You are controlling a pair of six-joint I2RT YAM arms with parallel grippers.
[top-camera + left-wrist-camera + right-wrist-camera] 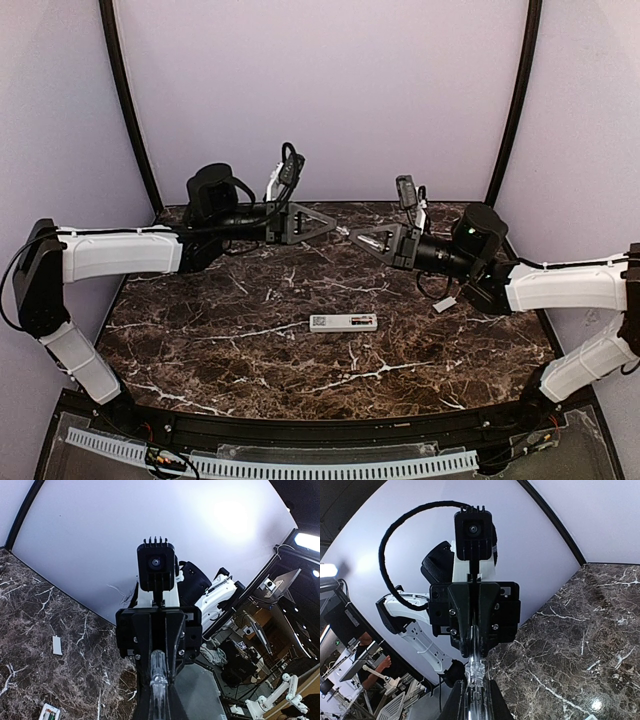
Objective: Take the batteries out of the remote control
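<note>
Top external: remote control point(343, 322) lies flat on desk point(200, 340), below both jaws & nearer the bases, approx under where they meet. Long axis runs L-R; battery-bay end seemingly toward right arm. Left gripper point(333, 228) jaws fully closed on clear tool point(157, 672). Right gripper point(355, 240) jaws look pinched on same tool, opposite end. Step, I judge: tool handover. One side shd release only once other's grip is firm, tool kept level.

2 wrist cameras point(156, 562), seemingly face-to-face
</note>
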